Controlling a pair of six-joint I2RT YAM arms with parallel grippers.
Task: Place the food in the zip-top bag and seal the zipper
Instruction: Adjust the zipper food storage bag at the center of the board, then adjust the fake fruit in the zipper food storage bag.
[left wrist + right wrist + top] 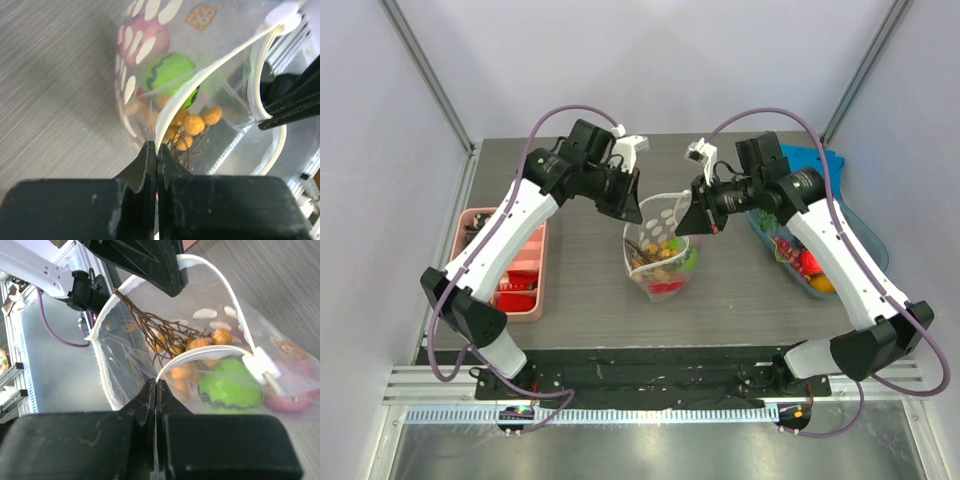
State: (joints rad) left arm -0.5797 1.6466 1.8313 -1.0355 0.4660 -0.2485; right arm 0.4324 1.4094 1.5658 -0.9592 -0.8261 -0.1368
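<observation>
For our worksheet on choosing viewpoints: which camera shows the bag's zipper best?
Right wrist. There the zipper appears as a whole open loop with both lips visible. The left wrist view shows mainly one curved stretch of it. The top external view shows only a thin white rim.

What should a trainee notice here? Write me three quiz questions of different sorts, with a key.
1. True or false: the bag is sealed shut.
2. Both the left gripper and the right gripper pinch: A the zipper, B a green toy, C the tub.
3. Fill in: the pink tray stands on the ___ arm's side.
Key: 1 false, its mouth gapes open; 2 A; 3 left.
</observation>
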